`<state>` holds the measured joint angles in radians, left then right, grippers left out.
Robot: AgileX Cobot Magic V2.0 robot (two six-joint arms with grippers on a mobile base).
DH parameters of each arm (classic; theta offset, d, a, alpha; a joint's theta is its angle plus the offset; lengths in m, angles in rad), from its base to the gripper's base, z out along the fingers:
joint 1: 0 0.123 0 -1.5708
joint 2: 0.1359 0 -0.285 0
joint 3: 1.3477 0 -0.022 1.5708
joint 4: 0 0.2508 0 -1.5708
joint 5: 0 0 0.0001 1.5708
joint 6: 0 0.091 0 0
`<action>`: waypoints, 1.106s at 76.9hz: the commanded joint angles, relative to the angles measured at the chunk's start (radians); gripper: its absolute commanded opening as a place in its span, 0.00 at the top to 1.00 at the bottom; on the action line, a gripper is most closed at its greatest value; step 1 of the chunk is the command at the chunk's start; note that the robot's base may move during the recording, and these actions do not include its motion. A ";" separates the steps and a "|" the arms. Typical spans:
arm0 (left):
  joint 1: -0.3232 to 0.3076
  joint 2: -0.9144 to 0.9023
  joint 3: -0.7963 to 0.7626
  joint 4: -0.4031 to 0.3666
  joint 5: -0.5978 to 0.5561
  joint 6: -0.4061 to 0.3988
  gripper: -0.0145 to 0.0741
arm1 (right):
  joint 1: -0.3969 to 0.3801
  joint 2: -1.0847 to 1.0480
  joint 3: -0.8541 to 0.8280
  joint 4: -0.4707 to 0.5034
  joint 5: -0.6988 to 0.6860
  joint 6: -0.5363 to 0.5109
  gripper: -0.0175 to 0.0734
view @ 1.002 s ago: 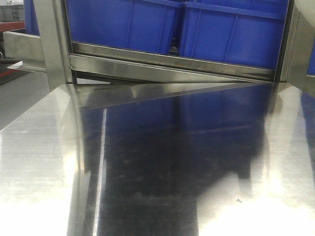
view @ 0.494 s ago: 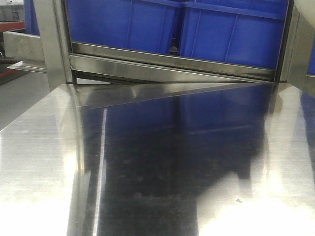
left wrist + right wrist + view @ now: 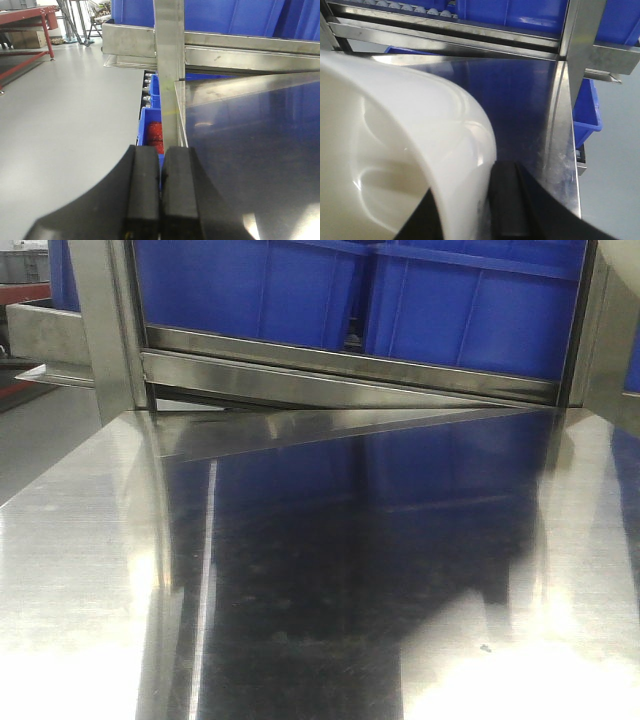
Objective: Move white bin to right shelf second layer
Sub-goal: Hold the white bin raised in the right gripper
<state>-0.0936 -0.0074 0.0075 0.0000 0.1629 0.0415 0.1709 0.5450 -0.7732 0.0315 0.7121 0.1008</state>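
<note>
The white bin (image 3: 395,130) fills the left of the right wrist view, tilted, held above the steel cart deck (image 3: 530,100). My right gripper (image 3: 467,186) is shut on the bin's wall, one black finger inside and the other finger (image 3: 507,200) outside. Beyond the deck, the right shelf second layer (image 3: 445,32) shows as a flat steel front bar with small white rollers (image 3: 405,6) behind it. My left gripper (image 3: 161,155) is shut on nothing, above the deck's left edge (image 3: 182,142). Neither gripper shows in the front view.
Blue crates (image 3: 250,285) (image 3: 470,310) fill the rack level behind the deck (image 3: 320,570). Steel uprights (image 3: 169,60) (image 3: 580,40) stand at the deck's far corners. A blue crate with red parts (image 3: 155,131) sits below left, another (image 3: 587,112) below right. A red frame (image 3: 25,20) stands far left.
</note>
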 commanded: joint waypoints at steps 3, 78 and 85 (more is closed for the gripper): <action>-0.005 -0.014 0.037 0.000 -0.085 -0.003 0.74 | -0.006 0.000 -0.031 0.003 -0.096 -0.006 0.75; -0.005 -0.014 0.037 0.000 -0.085 -0.003 0.74 | -0.006 0.000 -0.031 0.003 -0.095 -0.006 0.75; -0.005 -0.014 0.037 0.000 -0.085 -0.003 0.74 | -0.006 0.000 -0.031 0.003 -0.095 -0.006 0.75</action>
<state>-0.0936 -0.0074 0.0075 0.0000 0.1629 0.0415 0.1709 0.5450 -0.7732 0.0315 0.7121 0.1008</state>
